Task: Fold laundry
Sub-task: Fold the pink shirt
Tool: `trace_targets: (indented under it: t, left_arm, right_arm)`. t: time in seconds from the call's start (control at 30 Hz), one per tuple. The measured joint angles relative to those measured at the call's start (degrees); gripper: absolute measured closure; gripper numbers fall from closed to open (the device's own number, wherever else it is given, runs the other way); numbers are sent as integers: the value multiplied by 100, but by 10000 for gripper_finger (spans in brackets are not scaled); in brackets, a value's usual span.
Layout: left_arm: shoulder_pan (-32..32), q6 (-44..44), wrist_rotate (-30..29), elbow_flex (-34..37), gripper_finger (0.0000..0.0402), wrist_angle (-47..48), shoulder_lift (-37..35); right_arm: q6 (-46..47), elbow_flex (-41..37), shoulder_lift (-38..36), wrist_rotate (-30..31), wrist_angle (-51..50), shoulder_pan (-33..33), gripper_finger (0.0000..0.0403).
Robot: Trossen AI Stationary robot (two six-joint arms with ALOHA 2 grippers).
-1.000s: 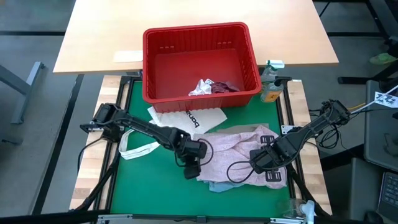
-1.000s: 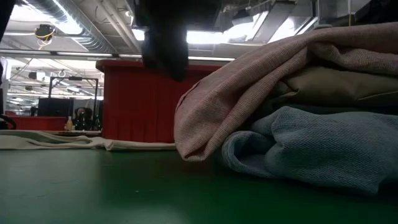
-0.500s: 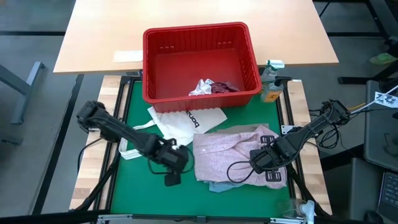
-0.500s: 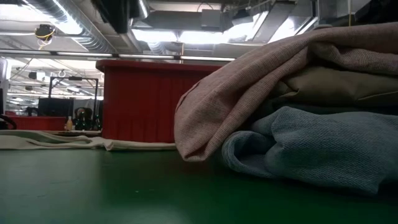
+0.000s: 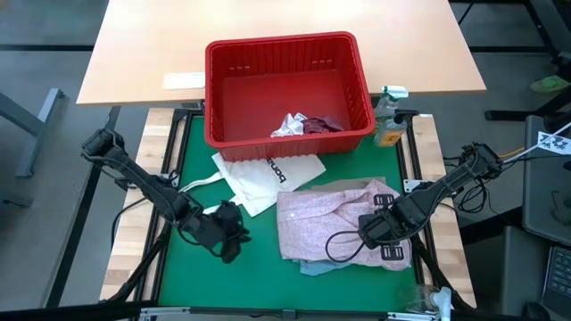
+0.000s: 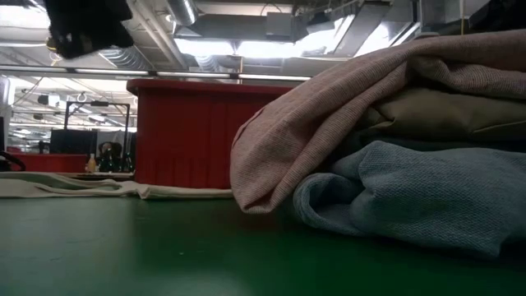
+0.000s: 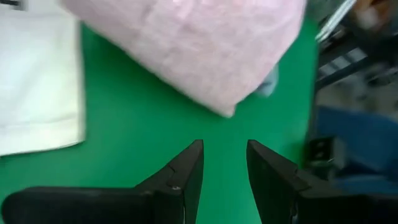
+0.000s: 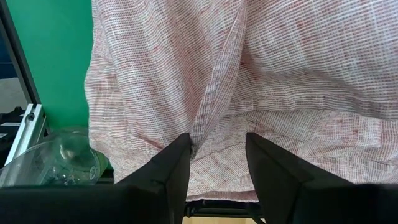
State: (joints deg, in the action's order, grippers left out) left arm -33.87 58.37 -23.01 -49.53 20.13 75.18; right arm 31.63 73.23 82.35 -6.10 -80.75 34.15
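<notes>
I see the left gripper point(image 5: 225, 239) hovering lower left over bare green mat point(image 5: 259, 276), jaws parted, empty. Right gripper point(image 5: 373, 226), jaws parted, hovers over the pink shirt point(image 5: 326, 218), centre-right, nothing visibly pinched.

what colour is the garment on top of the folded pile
Mottled pink garment with fine red-and-white weave, clearest in the right wrist view.

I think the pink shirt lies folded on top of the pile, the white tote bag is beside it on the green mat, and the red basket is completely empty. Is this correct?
Not quite. The red basket is not empty: the high view shows a small white piece and a maroon garment in it. The rest stands: the pink shirt tops the pile, and the white tote bag lies beside it on the green mat.
</notes>
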Motion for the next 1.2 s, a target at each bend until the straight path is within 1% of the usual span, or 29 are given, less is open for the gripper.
trace_targets:
  t: [0.1,0.2,0.33,0.5,0.63,0.77,0.9,1.03,1.2]
  left_arm:
    - [22,2,-15,623,285,-1253,44]
    - [140,6,-113,1017,285,-1987,138]
    - [313,2,-197,1196,285,-2228,242]
    - [527,13,49,1201,280,-2274,365]
    - [697,360,175,1201,256,-2358,591]
    - [884,659,530,1204,227,-2426,958]
    - [1008,710,594,1208,211,-3055,1396]
    - [1084,709,596,1208,209,-3780,1914]
    - [1177,706,599,1208,209,-4467,2471]
  right_arm:
    - [-18,0,0,-1,2,0,246]
    - [-35,0,0,-1,0,0,246]
    - [-36,0,0,-1,2,0,246]
    - [-36,0,0,2,2,0,246]
    - [-38,0,0,0,2,0,246]
    - [-38,0,0,-1,2,0,246]
    - [-38,0,0,-1,2,0,246]
    - [-38,0,0,-1,2,0,246]
    - [-38,0,0,2,4,0,246]
